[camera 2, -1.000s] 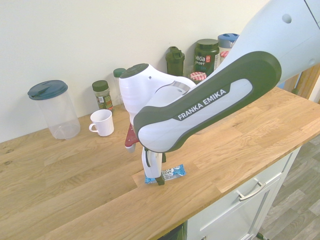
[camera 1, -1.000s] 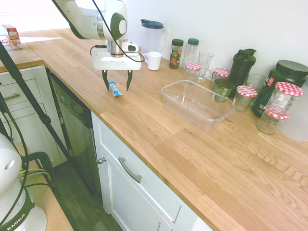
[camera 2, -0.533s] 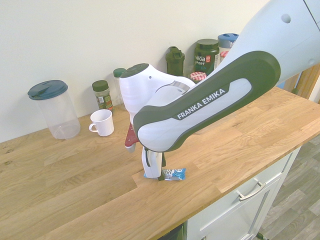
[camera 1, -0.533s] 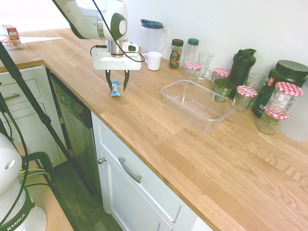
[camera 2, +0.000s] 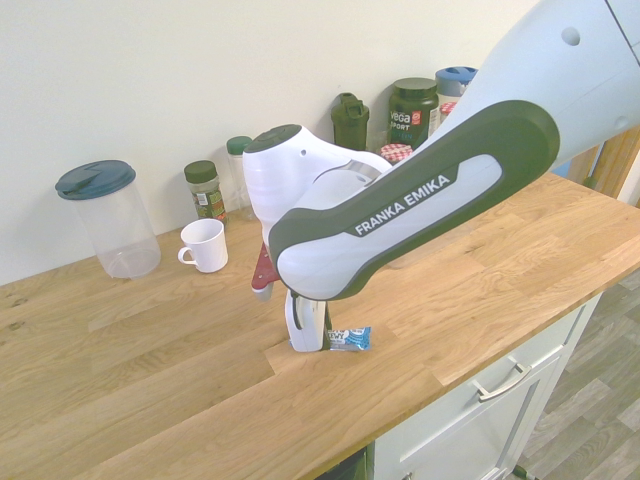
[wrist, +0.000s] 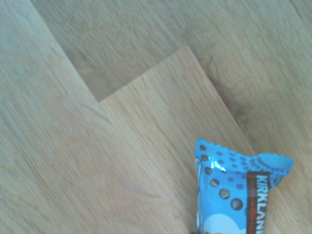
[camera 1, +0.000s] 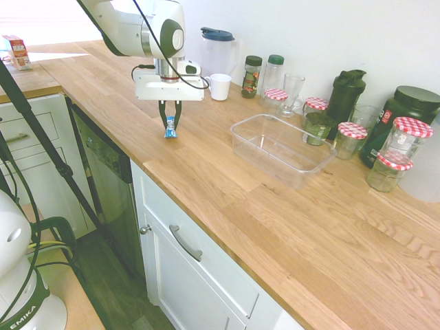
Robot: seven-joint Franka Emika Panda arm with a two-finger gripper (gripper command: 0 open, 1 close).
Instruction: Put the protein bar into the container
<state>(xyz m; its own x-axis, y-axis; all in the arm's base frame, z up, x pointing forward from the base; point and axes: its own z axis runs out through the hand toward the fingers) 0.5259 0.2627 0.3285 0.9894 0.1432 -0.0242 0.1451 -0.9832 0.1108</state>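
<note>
The protein bar (wrist: 239, 195) runs off the wrist view's edge

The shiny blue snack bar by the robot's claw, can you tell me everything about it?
The small flat bar in a shiny blue wrapper has darker dots, a crimped end and the word KIRKLAND on a dark band. It lies on the wooden countertop near the front edge, with the white arm's gripper pointing straight down and closed around it. One end sticks out sideways.

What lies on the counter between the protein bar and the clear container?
Nothing: in the first exterior view, only bare wooden counter lies between the bar and the container. The mug stands further back, off that line.
</note>
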